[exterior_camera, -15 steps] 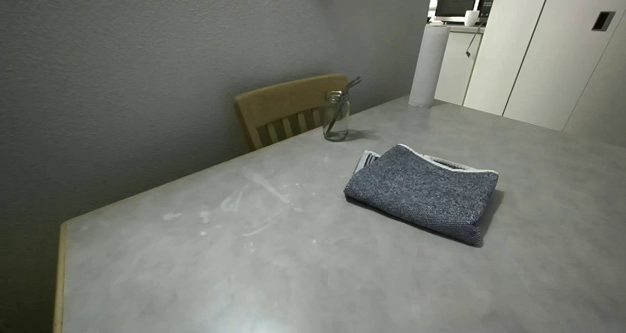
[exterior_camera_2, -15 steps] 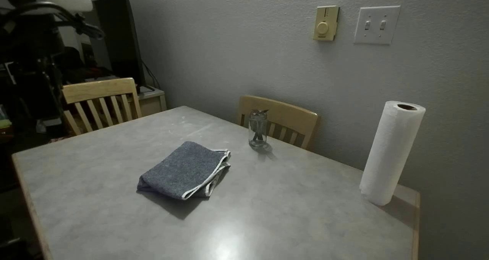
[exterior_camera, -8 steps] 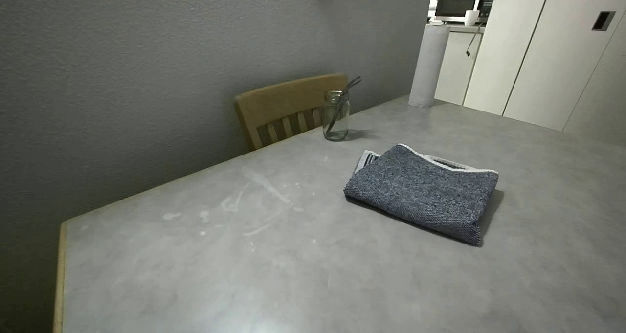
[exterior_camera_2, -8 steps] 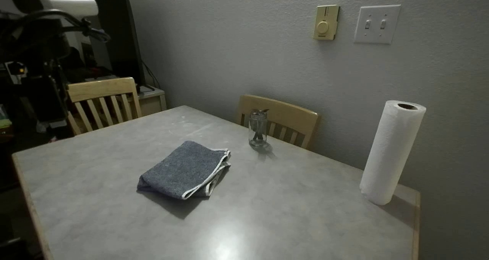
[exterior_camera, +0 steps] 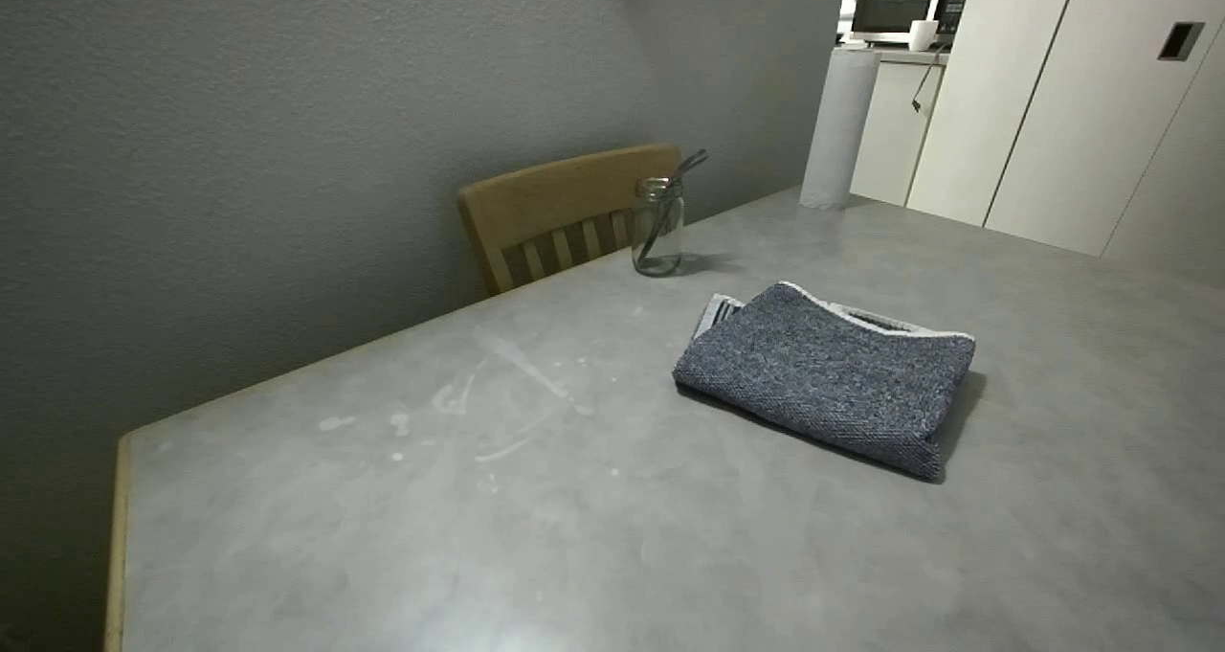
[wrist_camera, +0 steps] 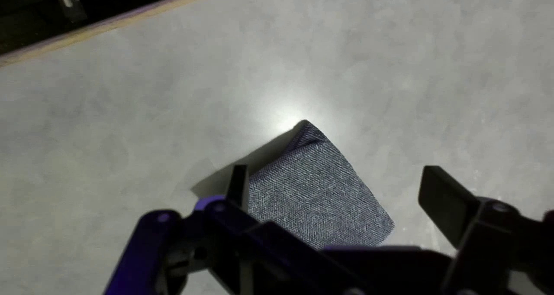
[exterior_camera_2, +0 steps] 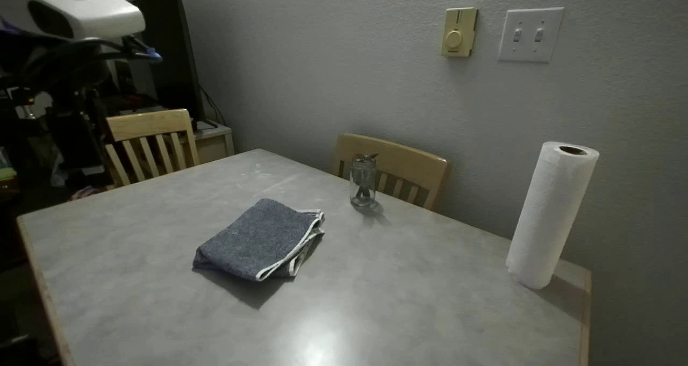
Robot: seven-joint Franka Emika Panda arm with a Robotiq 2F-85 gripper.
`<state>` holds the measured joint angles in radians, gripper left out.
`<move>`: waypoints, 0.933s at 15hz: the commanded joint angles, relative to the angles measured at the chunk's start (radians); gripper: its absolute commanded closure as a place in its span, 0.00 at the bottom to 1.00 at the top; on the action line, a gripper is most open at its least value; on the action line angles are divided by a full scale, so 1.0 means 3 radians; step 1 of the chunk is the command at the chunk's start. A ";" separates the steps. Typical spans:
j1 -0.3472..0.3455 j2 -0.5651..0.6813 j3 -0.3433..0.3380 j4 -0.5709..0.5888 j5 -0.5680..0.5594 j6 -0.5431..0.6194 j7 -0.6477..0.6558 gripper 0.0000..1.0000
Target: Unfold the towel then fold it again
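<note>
Folded on the table [exterior_camera_2: 419, 301] lies the towel [exterior_camera_2: 260, 242], grey-blue, seen in both exterior views; make it the middle of the clock in an exterior view, and its pale-trimmed layers show at four, its shadow [exterior_camera_2: 253, 293] falls at six, the roll [exterior_camera_2: 553, 215] stands well off at three, the switches [exterior_camera_2: 531, 35] are on the wall [exterior_camera_2: 322, 59] at two, the thermostat [exterior_camera_2: 459, 31] between one and two; a chair [exterior_camera_2: 142, 125] sits between ten and eleven, and up at eleven there's the arm [exterior_camera_2: 107, 14], well apart from the towel, a black screen [exterior_camera_2: 166, 59] showing beside it; the area below it is murky; cut to the wrist view and, yes, the gripper [wrist_camera: 335, 182] has its fingers spread wide, the grip slack, one finger at the towel's nine o'clock and partly hiding its edge, the other at three, clear of it; between them a folded corner points up to twelve, glare [wrist_camera: 288, 117] on the table just beside it at eleven, the table's wooden edge slanting by at ten; and look here, in an exterior view a striped end [exterior_camera: 716, 313] peeks out of the fold at ten o'clock; white smears [exterior_camera: 335, 424] mark the table out at nine; the jar [exterior_camera: 670, 245] stands between ten and eleven, near the table's edge, thin sticks [exterior_camera: 691, 162] leaning out of it, another chair [exterior_camera: 565, 188] just behind; far back at twelve, a microwave [exterior_camera: 895, 6] with a white cup [exterior_camera: 923, 35] in front, and over at one, the tall pale doors [exterior_camera: 1101, 106]
</note>
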<state>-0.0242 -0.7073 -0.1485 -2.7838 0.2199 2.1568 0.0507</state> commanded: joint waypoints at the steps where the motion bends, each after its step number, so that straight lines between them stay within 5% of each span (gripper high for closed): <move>1: 0.0144 0.0472 -0.0151 0.0008 0.0537 0.0430 -0.0186 0.00; 8: 0.0283 0.1519 -0.0418 0.0366 0.1582 0.0477 -0.0764 0.00; 11: 0.0184 0.1858 -0.0307 0.0633 0.1538 0.0252 -0.0911 0.00; 12: 0.0111 0.1582 -0.0237 0.0388 0.1515 0.0403 -0.0811 0.00; 14: 0.0103 0.1768 -0.0205 0.0537 0.1507 0.0349 -0.0826 0.00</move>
<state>0.0533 -0.1771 -0.2558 -2.6232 0.6652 2.2682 -0.1924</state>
